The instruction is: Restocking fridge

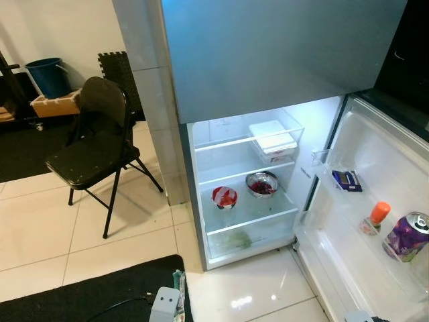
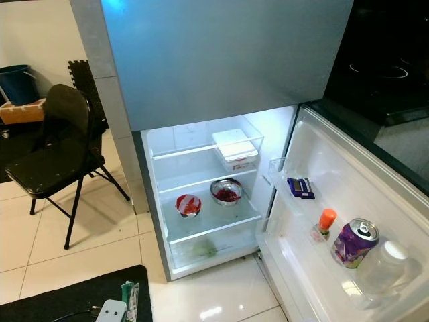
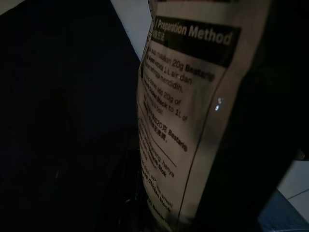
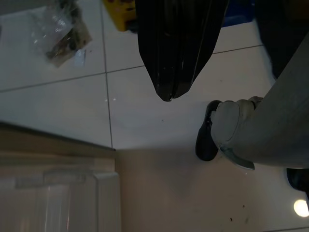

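The fridge (image 1: pixel 201 194) stands open before me, its lower compartment lit. Inside are a white box (image 1: pixel 272 139) on the upper shelf, a steel bowl of red food (image 1: pixel 261 184) and a red-and-white bowl (image 1: pixel 224 197) on the middle shelf, and something green (image 1: pixel 236 238) in the bottom drawer. The open door (image 1: pixel 375 168) carries a blue packet (image 1: pixel 346 180), an orange-capped bottle (image 1: pixel 375 217) and a purple can (image 1: pixel 406 236). My left gripper (image 1: pixel 169 302) hangs low, shut on a printed packet (image 3: pixel 183 116). Fingers together and holding nothing, my right gripper (image 4: pixel 167 96) is over the floor tiles.
A black folding chair (image 1: pixel 94 141) stands left of the fridge beside a tiled pillar (image 1: pixel 151 100). A black mat (image 1: pixel 80 295) lies at my feet. A grey base leg and black caster wheel are near the right gripper. A blue bucket (image 1: pixel 47 75) sits far left.
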